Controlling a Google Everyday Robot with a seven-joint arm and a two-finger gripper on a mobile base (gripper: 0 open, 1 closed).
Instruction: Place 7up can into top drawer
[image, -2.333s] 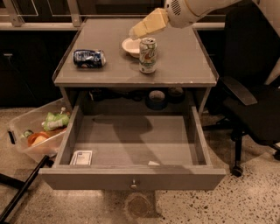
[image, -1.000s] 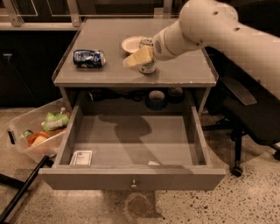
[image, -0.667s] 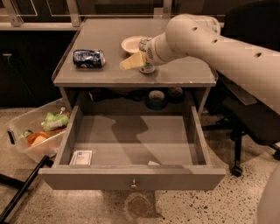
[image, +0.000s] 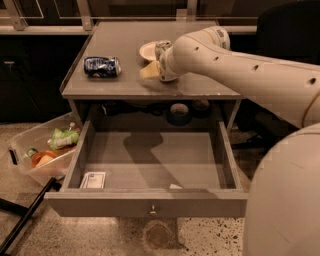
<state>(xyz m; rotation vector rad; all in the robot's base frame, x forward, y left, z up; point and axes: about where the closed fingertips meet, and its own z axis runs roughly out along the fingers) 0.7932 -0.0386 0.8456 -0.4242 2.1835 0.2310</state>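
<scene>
One gripper is at work here, down at the middle of the table top at the end of a pale arm that reaches in from the right. It sits at the very spot where the 7up can stands, and the wrist covers nearly all of the can; what looks like its silver top shows just behind the wrist, though that is hard to make out. Whether the gripper has closed on the can or only flanks it, I cannot tell.

As a judgement, the task is at its pick-up step. The top drawer is already pulled fully out below the table, its small knob facing near, so opening is done. Left to do: secure the can, lift it off the table, carry it nearer over the drawer and set it down inside.

Just left of the gripper, and a little farther back, lies a small white plate, and well to the left a dark blue crushed can on its side. The drawer holds a small card in its near left corner and a pale scrap by the front wall. On the speckled floor to the left stands a clear plastic bin with packets in it. The robot's pale body fills the near right.
</scene>
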